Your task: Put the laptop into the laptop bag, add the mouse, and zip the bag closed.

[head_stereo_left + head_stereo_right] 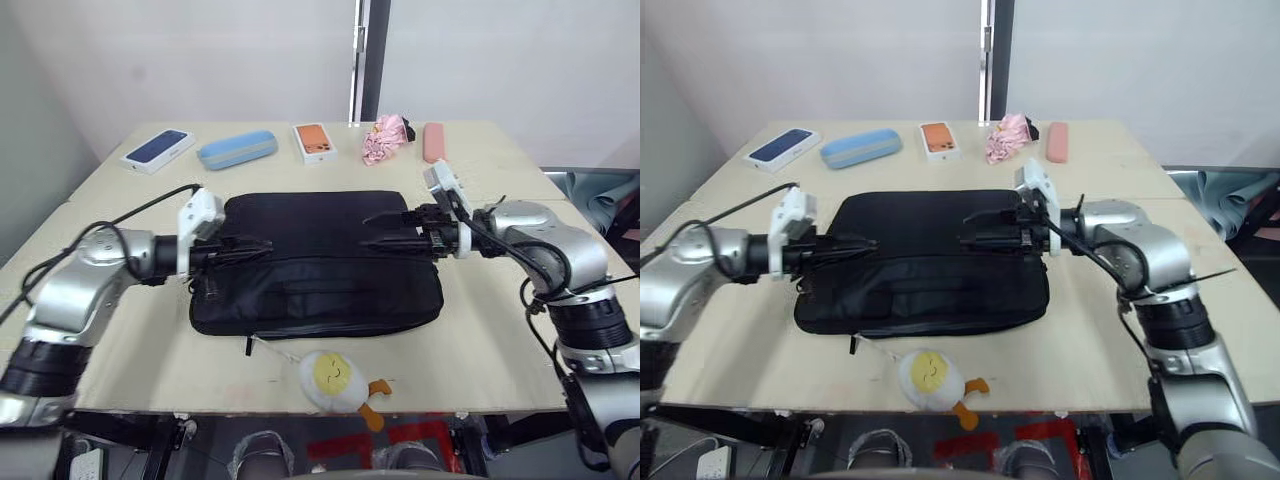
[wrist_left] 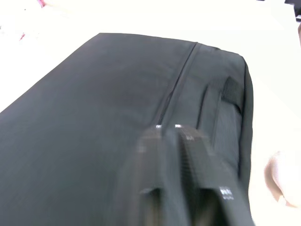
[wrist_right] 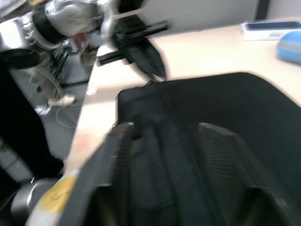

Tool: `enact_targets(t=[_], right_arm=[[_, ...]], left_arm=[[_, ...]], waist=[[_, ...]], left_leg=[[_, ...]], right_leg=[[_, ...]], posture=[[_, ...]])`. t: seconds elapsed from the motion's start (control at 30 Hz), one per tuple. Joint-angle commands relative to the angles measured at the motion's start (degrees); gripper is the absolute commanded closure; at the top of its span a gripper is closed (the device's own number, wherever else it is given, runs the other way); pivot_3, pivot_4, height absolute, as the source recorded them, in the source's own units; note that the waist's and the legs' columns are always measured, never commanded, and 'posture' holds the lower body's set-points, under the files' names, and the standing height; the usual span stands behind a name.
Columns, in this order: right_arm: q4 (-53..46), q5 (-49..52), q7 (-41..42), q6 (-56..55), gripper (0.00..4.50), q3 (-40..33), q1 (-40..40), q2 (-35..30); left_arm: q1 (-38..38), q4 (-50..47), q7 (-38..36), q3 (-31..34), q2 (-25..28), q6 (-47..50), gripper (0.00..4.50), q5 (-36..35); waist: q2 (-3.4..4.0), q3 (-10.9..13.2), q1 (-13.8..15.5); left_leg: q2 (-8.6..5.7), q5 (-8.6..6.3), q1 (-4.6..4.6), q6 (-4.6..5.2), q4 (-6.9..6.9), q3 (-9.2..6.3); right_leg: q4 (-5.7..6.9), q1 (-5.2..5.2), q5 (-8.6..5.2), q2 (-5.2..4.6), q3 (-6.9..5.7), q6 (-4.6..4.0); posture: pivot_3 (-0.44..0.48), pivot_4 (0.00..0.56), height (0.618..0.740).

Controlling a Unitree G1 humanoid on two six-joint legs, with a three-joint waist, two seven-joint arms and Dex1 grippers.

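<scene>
The black laptop bag (image 1: 320, 270) lies flat in the middle of the table, its zip line running left to right. My left gripper (image 1: 262, 244) moves, nearly shut, above the bag's left end, its fingers (image 2: 155, 155) pointing along the zip; I cannot tell if they pinch anything. From the right, my right gripper (image 1: 368, 229) reaches over the bag's top, open, with its fingers (image 3: 221, 146) on either side of the zip line. The egg charm (image 1: 335, 378) lies in front of the bag at the table's front edge. The laptop and the mouse are hidden.
Along the table's back edge sit a dark-blue phone box (image 1: 158, 149), a light-blue oval case (image 1: 237, 149), an orange phone box (image 1: 314, 142), a pink cloth (image 1: 387, 138) and a pink case (image 1: 433, 142). Bare tabletop (image 1: 500, 330) flanks the bag.
</scene>
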Motion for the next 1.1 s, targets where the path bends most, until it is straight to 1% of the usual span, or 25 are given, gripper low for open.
enact_targets(t=[0.03, 0.07, 0.1, 0.27, 0.3, 0.37, 0.43, 0.5, 0.53, 0.6, 0.67, 0.87, 1.1], right_arm=[[-6.46, 4.59, 1.18, 2.5, 0.7, -2.98, 0.81, -4.28], [-7.86, 5.13, 1.67, 2.68, 0.25, -3.57, 1.49, -6.12], [-8.95, 5.54, 2.23, 2.71, 0.02, -3.92, 2.12, -7.81], [-12.79, 7.82, 3.53, 2.65, 0.02, -4.95, 4.76, -13.23], [-13.17, 8.04, 3.63, 2.48, 0.02, -4.87, 5.07, -13.82], [-14.31, 7.68, 4.63, 1.05, 0.02, -4.53, 6.83, -15.42], [-15.43, 7.3, 5.73, -0.29, 0.02, -3.93, 8.44, -16.81], [-16.04, 7.16, 5.9, -1.32, 0.02, -3.52, 9.44, -17.28], [-16.28, 7.67, 5.68, -1.13, 0.02, -3.41, 9.8, -17.26], [-16.78, 8.25, 4.76, -0.97, 0.02, -2.82, 10.16, -16.61], [-17.58, 6.22, 4.75, -3.17, 0.02, -1.43, 11.07, -16.47], [-17.58, 3.47, 4.52, -5.61, 0.02, 3.05, 11.38, -15.86], [-14.01, -4.05, 2.23, -9.75, 0.02, 11.43, 10.9, -11.28]], left_arm=[[-4.5, 7.56, -2.51, -3.94, -3.17, -5.83, 4.5, 4.28], [-6.59, 11.35, -3.01, -5.32, -5.17, -7.94, 4.5, 5.77], [-8.39, 14.49, -3.29, -6.29, -6.96, -9.47, 4.5, 6.88], [-14.03, 25.33, -4.99, -9.78, -12.93, -14.63, 4.5, 11.43], [-14.49, 26.48, -5.37, -10.06, -13.38, -15.28, 4.5, 11.99], [-15.56, 30.89, -5.58, -12.4, -14.58, -17.98, 4.5, 15.53], [-15.91, 35.09, -6.1, -15.1, -14.99, -19.68, 4.5, 19.23], [-15.71, 37.52, -7.08, -16.83, -15.03, -20.89, 4.5, 21.3], [-15.56, 38.25, -7.37, -17.27, -15.34, -21.33, 4.5, 21.8], [-15.48, 39.09, -7.55, -17.12, -16.24, -20.35, 4.5, 21.61], [-15.53, 39.75, -7.45, -17.18, -16.59, -20.46, 4.5, 22.0], [-15.61, 40.12, -6.78, -16.1, -16.59, -20.68, 4.5, 22.3], [-14.51, 38.79, -6.91, -15.44, -15.83, -19.91, 4.5, 22.44]], waist=[[0.0, 0.0, 0.07], [0.0, 0.0, 0.0], [0.0, 0.0, 0.09], [-0.01, -0.01, 0.22], [-0.01, -0.01, 0.2], [-0.01, -0.01, 0.22], [-0.01, -0.04, 0.52], [0.06, -0.1, 0.64], [0.06, -0.13, 0.6], [0.1, -0.18, 0.51], [0.08, -0.4, 0.49], [0.13, -0.66, 0.49], [0.13, -0.8, 0.13]], left_leg=[[-0.01, 0.0, 0.0, 0.01, 0.04, 0.0], [-0.03, 0.01, 0.0, 0.03, 0.1, 0.0], [-0.03, 0.01, 0.0, 0.04, 0.13, 0.0], [-0.05, 0.01, -0.08, 0.16, 0.35, -0.02], [-0.06, 0.03, -0.09, 0.21, 0.36, -0.01], [-0.05, 0.14, -0.1, 0.4, 0.36, -0.02], [-0.05, 0.14, -0.1, 0.41, 0.36, -0.04], [-0.08, 0.11, 0.03, 0.42, 0.42, -0.04], [-0.1, 0.06, 0.1, 0.4, 0.45, -0.04], [-0.14, -0.04, 0.72, 0.26, 0.44, 0.04], [-0.14, -0.06, 0.89, 0.24, 0.44, 0.06], [-0.16, -0.06, 0.91, 0.23, 0.46, 0.07], [-0.15, -0.06, 0.88, 0.23, 0.44, 0.06]], right_leg=[[0.03, 0.0, 0.0, -0.01, 0.03, 0.0], [0.09, 0.0, 0.01, -0.03, 0.05, 0.02], [0.11, 0.0, 0.02, -0.02, 0.06, 0.02], [0.15, 0.02, 0.05, -0.06, 0.08, 0.06], [0.15, 0.01, 0.05, -0.07, 0.08, 0.06], [0.16, 0.0, 0.05, -0.07, 0.08, 0.06], [0.17, 0.01, 0.05, -0.08, 0.05, 0.06], [0.18, 0.19, 0.05, -0.14, 0.06, 0.06], [0.18, 0.32, 0.05, -0.18, 0.06, 0.06], [0.16, 0.83, 0.04, -0.23, 0.13, 0.06], [0.16, 1.03, 0.03, -0.25, 0.18, 0.07], [0.15, 1.08, 0.03, -0.27, 0.19, 0.07], [0.11, 1.07, 0.03, -0.27, 0.16, 0.07]], posture=[[0.0, 0.15, 0.74], [0.0, 0.15, 0.74], [0.0, 0.15, 0.74], [0.0, 0.15, 0.74], [0.0, 0.15, 0.74], [0.0, 0.15, 0.74], [0.0, 0.15, 0.74], [0.0, 0.15, 0.74], [0.0, 0.15, 0.74], [0.0, 0.15, 0.74], [0.0, 0.15, 0.74], [0.0, 0.15, 0.74], [0.0, 0.15, 0.74]])
